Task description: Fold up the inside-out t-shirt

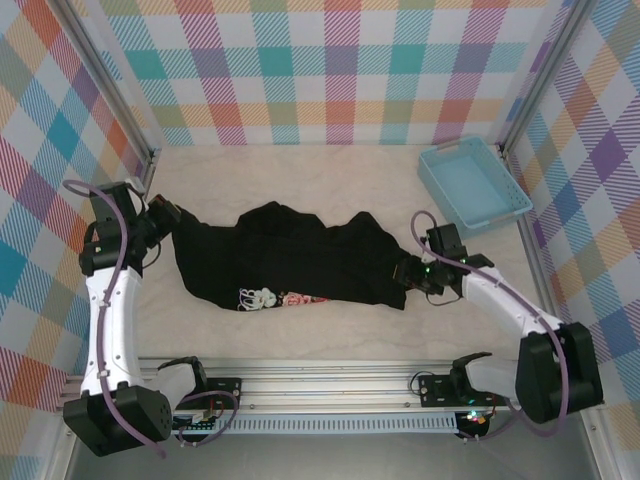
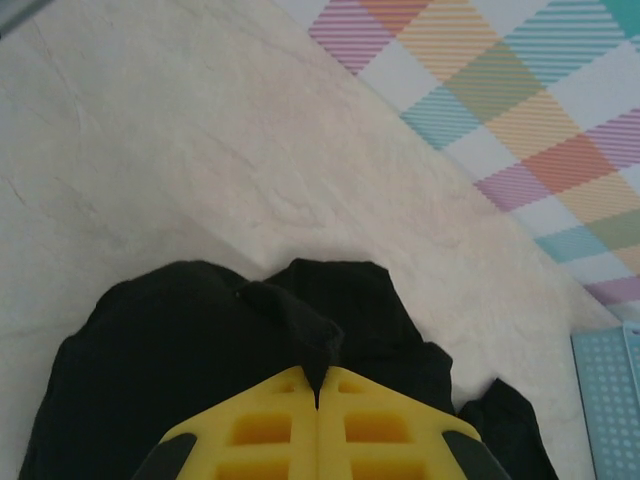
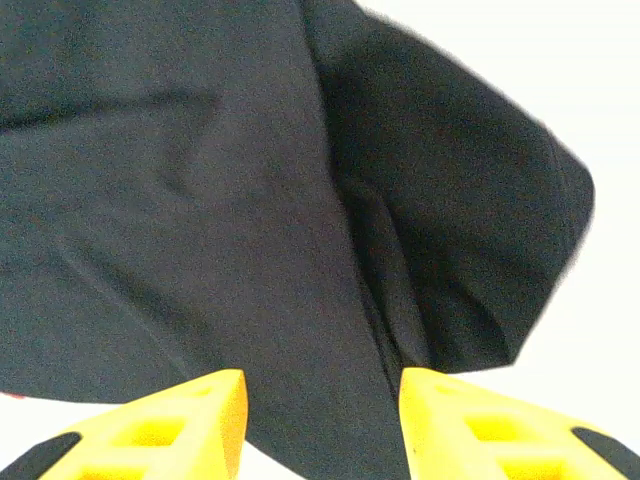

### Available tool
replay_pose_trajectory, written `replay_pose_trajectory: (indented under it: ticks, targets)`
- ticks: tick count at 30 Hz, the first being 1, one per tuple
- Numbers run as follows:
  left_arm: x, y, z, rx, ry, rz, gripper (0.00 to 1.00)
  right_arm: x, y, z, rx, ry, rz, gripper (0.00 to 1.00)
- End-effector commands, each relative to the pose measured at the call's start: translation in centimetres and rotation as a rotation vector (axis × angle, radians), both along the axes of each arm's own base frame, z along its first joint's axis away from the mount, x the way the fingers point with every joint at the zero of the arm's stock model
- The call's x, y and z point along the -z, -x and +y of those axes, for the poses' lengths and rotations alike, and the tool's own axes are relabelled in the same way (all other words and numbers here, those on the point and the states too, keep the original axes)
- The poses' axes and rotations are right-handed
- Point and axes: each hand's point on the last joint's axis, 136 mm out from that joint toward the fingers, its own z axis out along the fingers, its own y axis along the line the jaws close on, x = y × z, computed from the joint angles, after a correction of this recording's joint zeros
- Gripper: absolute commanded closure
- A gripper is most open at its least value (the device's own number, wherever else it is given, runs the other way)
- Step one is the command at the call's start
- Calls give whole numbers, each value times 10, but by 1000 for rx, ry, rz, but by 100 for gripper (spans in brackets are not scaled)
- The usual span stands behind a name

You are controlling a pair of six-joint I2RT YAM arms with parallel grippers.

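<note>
t-shirt: the inside-out t-shirt (image 1: 280,255) lies in a rumpled band across the middle of the bench (image 1: 300,170), its small coloured print (image 1: 275,297) at the near edge
long axis: left to right across me, 1 end by each arm
left jaws: closed on the shirt's left end; in my left wrist view the yellow fingers (image 2: 260,435) meet with a peak of black cloth pinched at the tips
right jaws: apart, gripping nothing; in my right wrist view the fingers (image 3: 170,420) stand either side of a fold at the shirt's right end
shirt from right jaws: straight ahead, the cloth's edge running in between the 2 fingertips
nearer arm: neither, each sits at its own end; whether the right tips touch the cloth or hang just above it I cannot tell
step, as I judge: the right end needs a grip to match the left before any lift or fold
what the move turns on: closing across that fold, so the bite takes the whole thickness and not 1 loose layer
risk: a pull from 1 end alone would likely drag the shirt sideways
tray: light blue tray (image 1: 475,185) at the far right, well apart from the shirt
</note>
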Motion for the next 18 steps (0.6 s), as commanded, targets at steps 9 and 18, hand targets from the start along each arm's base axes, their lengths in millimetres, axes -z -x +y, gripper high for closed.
replay_pose_trajectory:
  ticks: [9, 18]
  targets:
    - [2, -2, -15, 68, 63, -69, 100, -4, -91, 5, -144, 182, -96, 52]
    - [3, -3, -16, 77, 63, -73, 100, 24, -64, 6, -166, 152, 42, 55]
